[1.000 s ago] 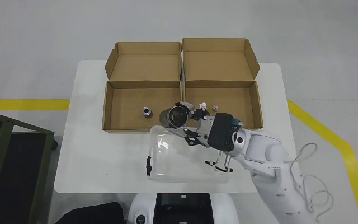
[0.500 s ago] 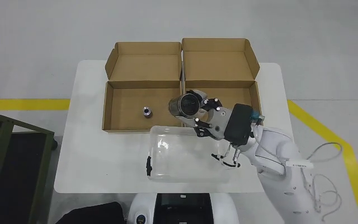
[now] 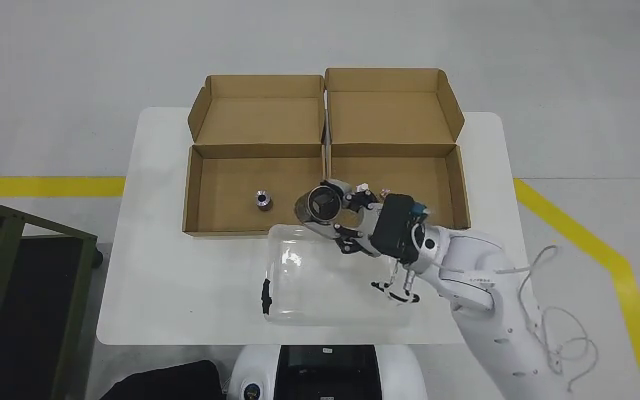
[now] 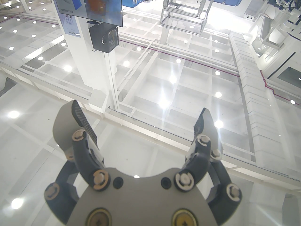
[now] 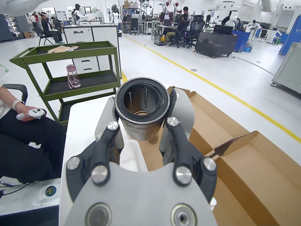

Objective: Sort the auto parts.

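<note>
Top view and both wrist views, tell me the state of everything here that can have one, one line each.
Right gripper: shut on the hollow grey metal cylinder, held above the table.
Left gripper: open, empty.
Left brown cardboard box: open, one small metal part inside.
Right brown cardboard box: open, small parts inside.
Clear plastic tub: on the table, looks empty.
</note>
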You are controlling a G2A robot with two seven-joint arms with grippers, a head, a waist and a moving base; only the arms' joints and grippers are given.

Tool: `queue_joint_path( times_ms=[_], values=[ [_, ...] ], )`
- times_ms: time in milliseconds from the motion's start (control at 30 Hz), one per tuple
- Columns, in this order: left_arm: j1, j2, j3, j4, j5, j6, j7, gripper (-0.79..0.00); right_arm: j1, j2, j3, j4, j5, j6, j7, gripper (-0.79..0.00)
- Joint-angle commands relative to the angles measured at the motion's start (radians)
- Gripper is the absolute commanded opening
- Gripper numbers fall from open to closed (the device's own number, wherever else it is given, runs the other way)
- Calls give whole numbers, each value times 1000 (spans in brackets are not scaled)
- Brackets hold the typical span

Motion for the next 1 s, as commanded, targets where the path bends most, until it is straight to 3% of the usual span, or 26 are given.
queue_joint_path(
  times_ms=[0, 533, 967],
  values=[
    [0, 0, 0, 0, 0, 0, 0, 0, -2, 0, -13, 18, -15, 0, 6, -785],
    [0, 0, 0, 0, 0, 0, 0, 0, 14, 1, -111, 119, -174, 34, 90, -785],
    [0, 0, 0, 0, 0, 0, 0, 0, 227, -41, -239, 314, -188, 131, 86, -785]
  ],
)
